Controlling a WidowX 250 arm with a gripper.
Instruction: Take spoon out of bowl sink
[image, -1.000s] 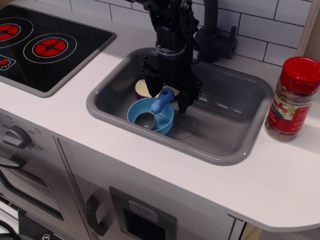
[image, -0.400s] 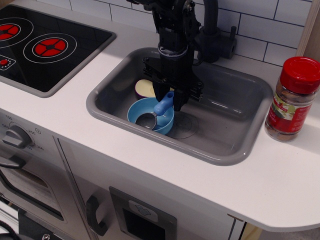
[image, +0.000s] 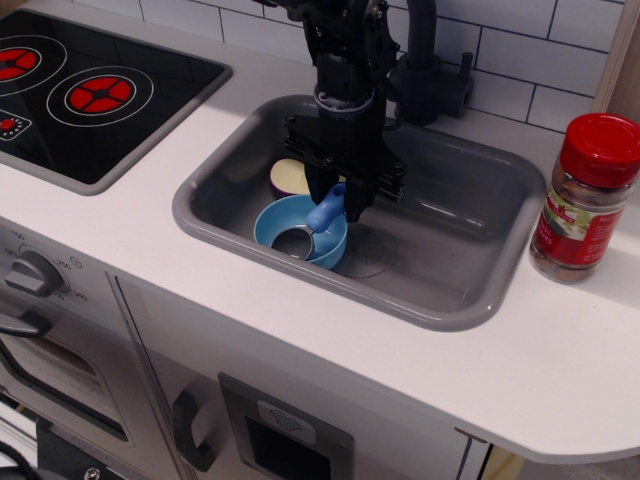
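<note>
Spoon handle pinched in tool, scoop resting in bowl

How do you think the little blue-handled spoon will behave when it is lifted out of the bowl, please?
The spoon looks like rigid plastic, so it should stay stiff. It is small and probably light. The hand closes on the rounded, glossy handle tip, so the spoon might pivot or slip. Its head rests inside the shallow bowl, which may shift or tip if dragged.
</note>
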